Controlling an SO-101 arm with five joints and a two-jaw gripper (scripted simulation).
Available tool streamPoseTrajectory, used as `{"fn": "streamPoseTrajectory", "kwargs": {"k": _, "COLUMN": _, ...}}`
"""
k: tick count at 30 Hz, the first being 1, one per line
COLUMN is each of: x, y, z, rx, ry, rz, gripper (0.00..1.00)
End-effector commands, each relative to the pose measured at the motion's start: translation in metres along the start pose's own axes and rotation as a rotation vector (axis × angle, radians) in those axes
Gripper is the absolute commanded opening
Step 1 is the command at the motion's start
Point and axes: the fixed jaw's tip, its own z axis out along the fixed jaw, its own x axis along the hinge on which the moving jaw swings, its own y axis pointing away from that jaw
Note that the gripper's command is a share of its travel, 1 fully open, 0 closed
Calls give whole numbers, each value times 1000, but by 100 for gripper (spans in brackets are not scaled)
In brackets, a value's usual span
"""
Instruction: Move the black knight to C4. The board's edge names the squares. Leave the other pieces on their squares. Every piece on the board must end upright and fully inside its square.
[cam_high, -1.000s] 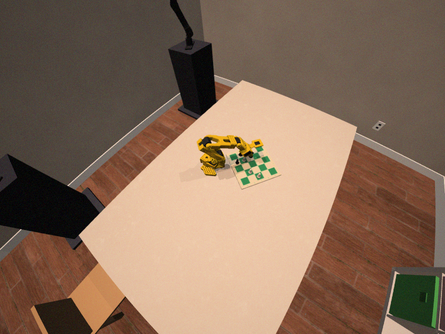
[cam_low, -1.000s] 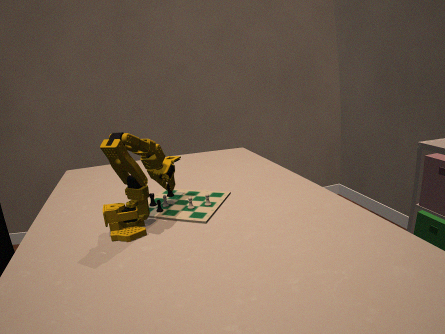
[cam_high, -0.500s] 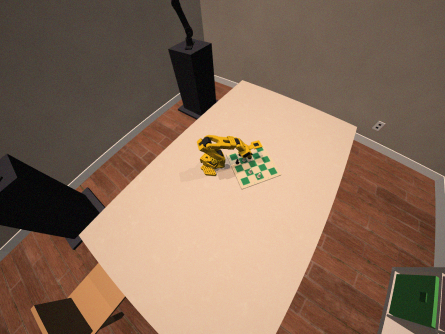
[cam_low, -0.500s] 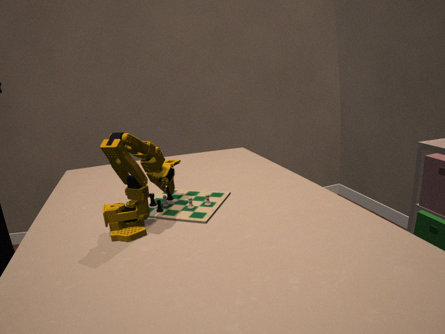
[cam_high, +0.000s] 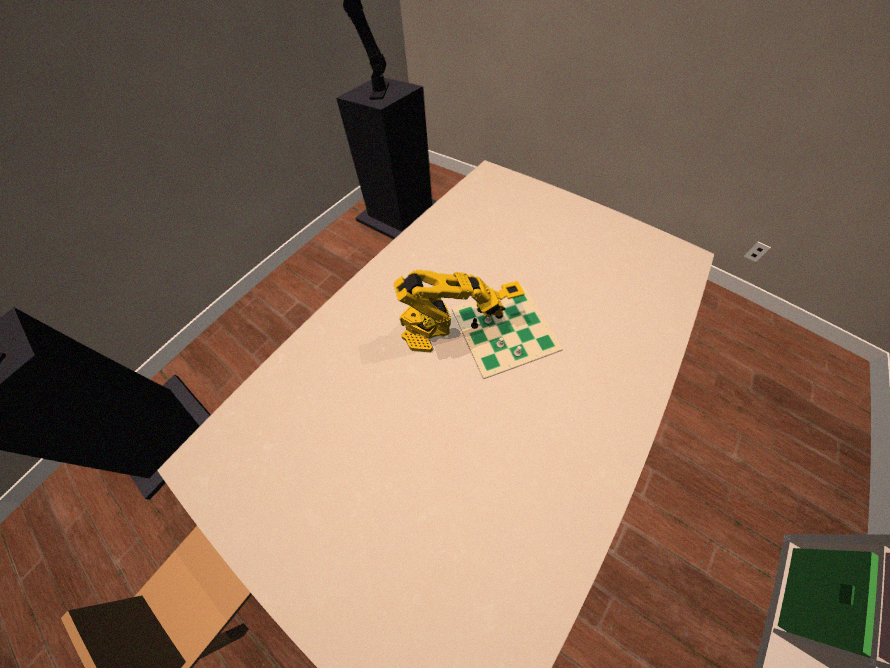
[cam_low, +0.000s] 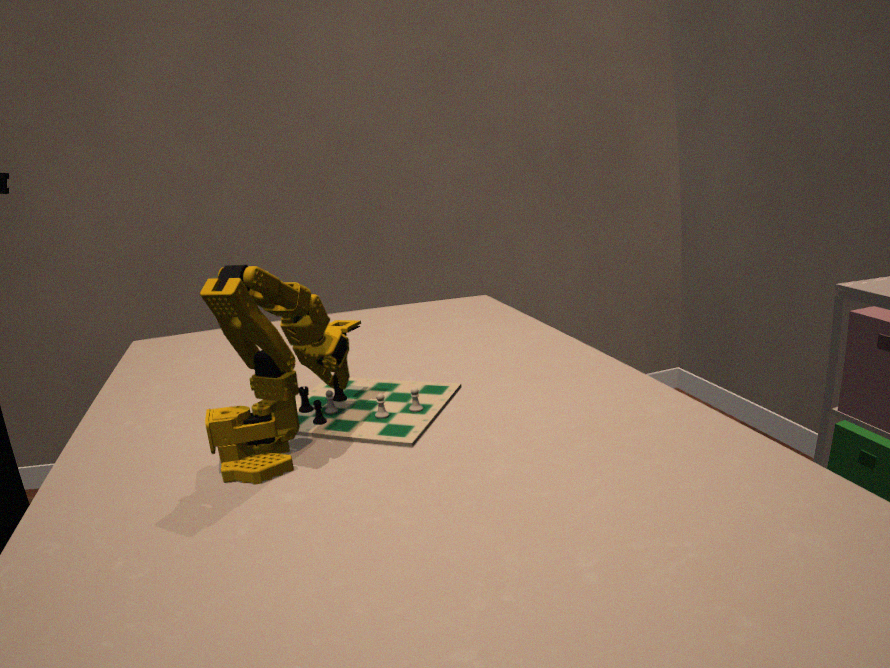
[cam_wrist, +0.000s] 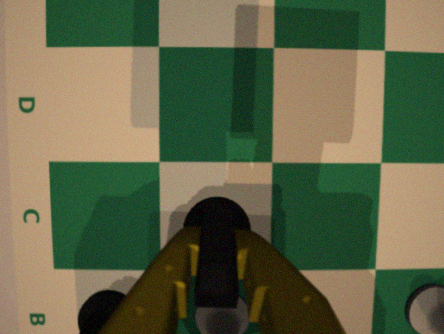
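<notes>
My gripper (cam_wrist: 216, 250) is shut on the black knight (cam_wrist: 216, 220), gripping its upper part while its round base shows below the fingers. In the wrist view the base is over the light square in row C, second column from the lettered edge. The green and cream chessboard (cam_high: 506, 334) lies on the table to the right of the arm's base. In the exterior view the gripper (cam_low: 337, 381) holds the knight (cam_low: 339, 393) upright and low at the board; I cannot tell whether it touches. It also shows in the top view (cam_high: 494, 314).
A black piece (cam_wrist: 100, 310) stands in row B just left of the fingers, and a white piece (cam_wrist: 220, 317) sits under the gripper. Another white piece (cam_wrist: 425, 307) is at the lower right. Two black pieces (cam_low: 312, 406) and white pawns (cam_low: 381, 406) (cam_low: 414, 399) stand on the board.
</notes>
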Motion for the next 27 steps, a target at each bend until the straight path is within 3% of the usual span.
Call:
{"fn": "streamPoseTrajectory", "kwargs": {"k": 1, "x": 0, "y": 1, "z": -1, "rx": -4, "ry": 3, "rz": -12, "gripper": 0}}
{"fn": "streamPoseTrajectory", "kwargs": {"k": 27, "x": -4, "y": 2, "z": -2, "rx": -5, "ry": 3, "rz": -15, "gripper": 0}}
